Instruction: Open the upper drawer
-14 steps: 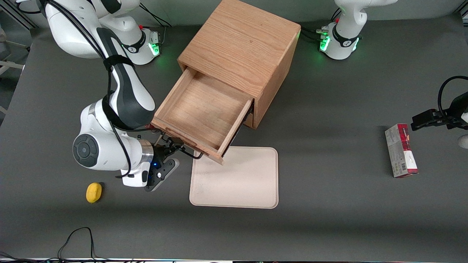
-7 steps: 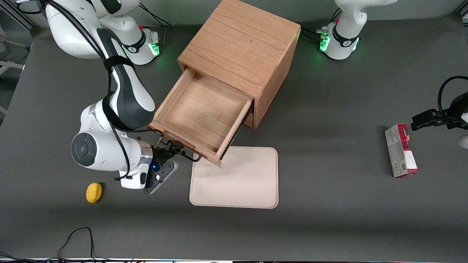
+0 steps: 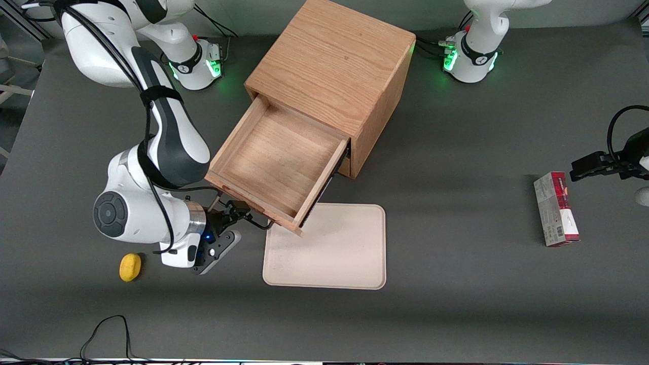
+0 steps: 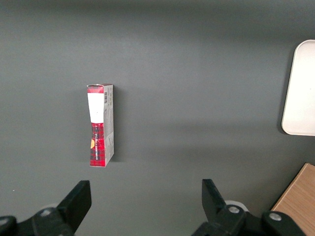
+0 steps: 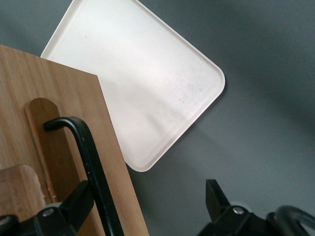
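Note:
The upper drawer (image 3: 276,157) stands pulled well out of the wooden cube cabinet (image 3: 334,66), and its tray is empty. My right gripper (image 3: 236,210) is at the drawer's front, nearer the front camera than the cabinet. In the right wrist view the gripper (image 5: 145,196) is open. The black wire handle (image 5: 91,162) on the drawer front (image 5: 54,98) runs between the fingers, close against one fingertip (image 5: 78,199). The handle also shows in the front view (image 3: 256,221). The lower drawer is hidden under the upper one.
A cream tray (image 3: 334,248) lies flat on the table just in front of the drawer and also shows in the right wrist view (image 5: 142,73). A small yellow object (image 3: 130,266) lies near my wrist. A red and white box (image 3: 556,209) lies toward the parked arm's end.
The gripper has moved slightly toward the front camera. The drawer front has come with it, so the drawer stands a little farther out.

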Available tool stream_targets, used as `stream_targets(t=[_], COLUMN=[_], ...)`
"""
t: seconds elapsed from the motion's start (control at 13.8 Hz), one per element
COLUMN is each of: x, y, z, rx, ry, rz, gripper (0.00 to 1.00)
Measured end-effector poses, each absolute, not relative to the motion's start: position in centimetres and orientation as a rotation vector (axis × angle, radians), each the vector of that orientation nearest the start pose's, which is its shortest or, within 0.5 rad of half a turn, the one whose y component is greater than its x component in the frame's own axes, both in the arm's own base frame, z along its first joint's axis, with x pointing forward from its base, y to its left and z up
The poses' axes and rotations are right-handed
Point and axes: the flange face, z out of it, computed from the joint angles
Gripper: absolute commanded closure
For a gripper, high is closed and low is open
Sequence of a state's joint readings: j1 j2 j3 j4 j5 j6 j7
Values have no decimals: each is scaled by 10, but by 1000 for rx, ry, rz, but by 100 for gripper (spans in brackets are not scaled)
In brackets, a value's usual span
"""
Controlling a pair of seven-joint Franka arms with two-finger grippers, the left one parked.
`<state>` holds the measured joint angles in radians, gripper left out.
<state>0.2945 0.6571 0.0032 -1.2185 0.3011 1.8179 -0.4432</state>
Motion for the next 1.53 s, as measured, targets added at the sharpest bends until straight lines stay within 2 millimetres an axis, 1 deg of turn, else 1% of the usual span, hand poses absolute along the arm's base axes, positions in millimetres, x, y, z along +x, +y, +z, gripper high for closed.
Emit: stream_targets(t=[0.36, 0.65, 0.87, 1.02, 1.09, 1.24, 1.31, 1.38, 1.53], x=[694, 704, 706, 706, 702, 683, 670, 656, 631], y=[239, 232, 225, 211, 203, 189, 181, 168, 136], z=[393, 418, 434, 453, 467, 497, 509, 517, 524], rx=[-2692, -2700, -2698, -2708, -2732, -2799, -2834, -2868, -2942], ry=[-923, -916, -915, -912, -925, -939, -894, -822, -610], rz=[36, -50, -49, -48, -41, -5, 22, 50, 102], gripper=[0, 0, 0, 0, 0, 0, 0, 0, 0])
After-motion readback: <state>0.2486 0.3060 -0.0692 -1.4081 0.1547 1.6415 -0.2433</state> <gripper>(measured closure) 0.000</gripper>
